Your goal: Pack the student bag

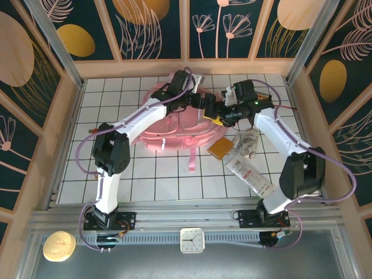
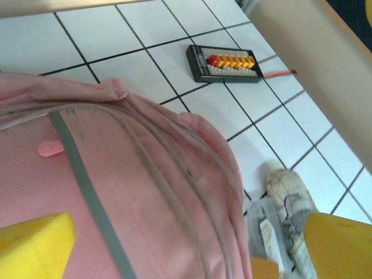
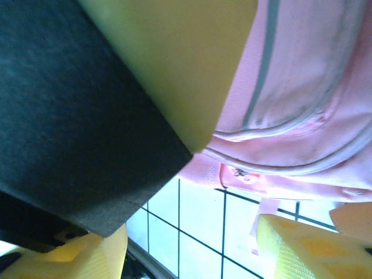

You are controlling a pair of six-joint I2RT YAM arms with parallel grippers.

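Two sets of jaws crowd one spot: the left jaws stand spread wide just above the student bag (image 1: 174,131), the right jaws half spread beside it, nothing seen between them. They could knock together, or snag the soft fabric and drag the bag, which lies toward 12 o'clock on the tabletop (image 1: 174,180), a glove (image 1: 247,142) unpacked at its 4 o'clock.
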